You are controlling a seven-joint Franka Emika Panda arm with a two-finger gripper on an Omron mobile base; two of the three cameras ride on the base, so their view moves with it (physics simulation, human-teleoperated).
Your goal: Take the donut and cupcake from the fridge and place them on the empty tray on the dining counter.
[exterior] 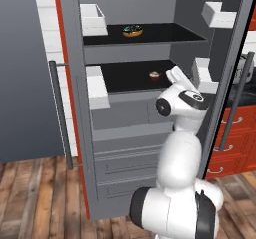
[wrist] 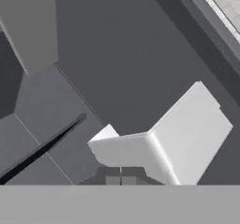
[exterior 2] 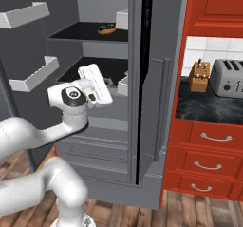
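Tool (wrist: 120,181): your two dark fingertips sit pressed together at the bottom of the hand view, pinching nothing; they face a white door bin (wrist: 164,148) inside the fridge.
Arm: your white arm reaches into the tall grey French-door fridge (exterior: 125,128), its hand held near the front edge of the lower black shelf (exterior: 125,78).
Donut: the tan ring donut with dark chocolate icing and teal-green sprinkles (exterior: 132,31) lies on the upper black shelf (exterior: 165,34), well apart from your hand.
Cupcake: the tiny round cupcake with red-brown wrapper and pale cream top (exterior: 154,75) stands on the lower shelf, near your hand but apart from it.
Tray: the flat dark red-brown tray cannot be placed from these views.
Step in hand: judged as pushing the right fridge door wider open from inside; both pastries are still in the fridge.
Next move: you would need to keep the fingertips shut and push the right door further open before going for a pastry.
Caution: the door bins stand close by; keep the wrist clear of them.
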